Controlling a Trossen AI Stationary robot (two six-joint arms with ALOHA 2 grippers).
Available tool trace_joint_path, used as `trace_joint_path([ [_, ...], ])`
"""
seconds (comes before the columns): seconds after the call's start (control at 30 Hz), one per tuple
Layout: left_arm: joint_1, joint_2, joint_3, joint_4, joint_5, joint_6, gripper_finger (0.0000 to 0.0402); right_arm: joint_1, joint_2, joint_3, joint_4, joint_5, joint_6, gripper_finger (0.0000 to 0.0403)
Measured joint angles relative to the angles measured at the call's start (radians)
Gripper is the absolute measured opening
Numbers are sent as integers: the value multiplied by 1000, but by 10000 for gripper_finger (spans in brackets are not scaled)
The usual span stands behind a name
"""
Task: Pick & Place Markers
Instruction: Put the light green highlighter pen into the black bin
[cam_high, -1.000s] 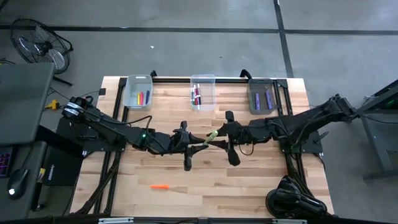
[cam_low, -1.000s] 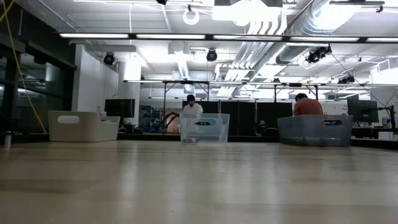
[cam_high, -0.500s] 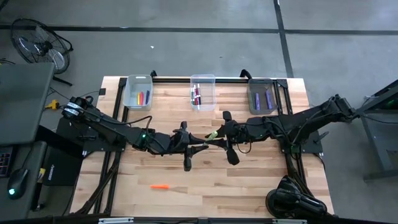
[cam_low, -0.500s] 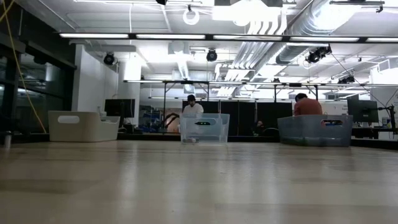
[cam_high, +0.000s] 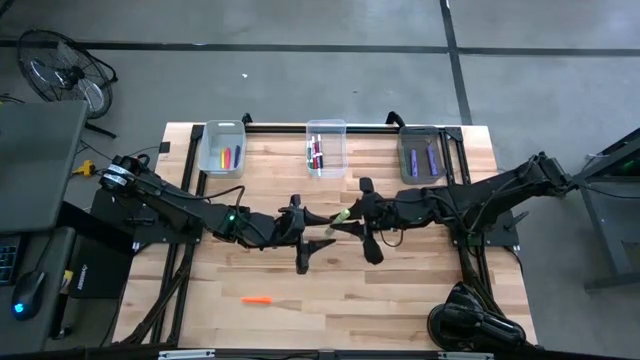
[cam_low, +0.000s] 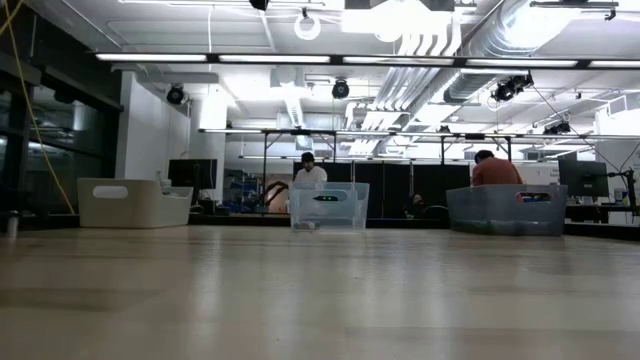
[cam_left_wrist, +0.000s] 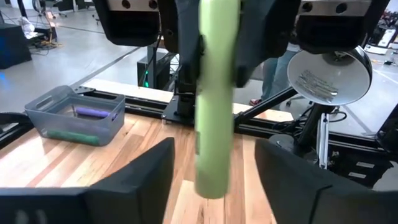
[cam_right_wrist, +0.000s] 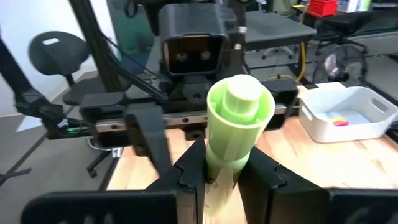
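Three bins (cam_high: 326, 146), two arms (cam_high: 180, 207), one loose orange marker (cam_high: 257, 299).

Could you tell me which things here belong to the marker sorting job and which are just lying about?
Part of the job:
- light green marker, held in the right gripper
- orange marker on the table
- left gripper, open

Just lying about:
- fan
- computer mouse

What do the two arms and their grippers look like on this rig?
Both arms are dark, jointed and slim, with black cables running along them. The left arm shows a small green light near its wrist. The left gripper and right gripper have flat black fingers.
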Motion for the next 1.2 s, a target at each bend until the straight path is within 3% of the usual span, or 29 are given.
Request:
trace_joint_path([
  [0.3, 0, -38, 0, -55, -29, 2, 247, 0, 0, 0, -61, 58, 24, 59],
  [0.9, 0, -425, 0, -597, -203, -154, 248, -3, 0, 0, -318, 116, 217, 59],
  [1.2, 0, -570, 0, -827, -259, -239, 248, -87, 0, 0, -440, 106, 362, 59],
])
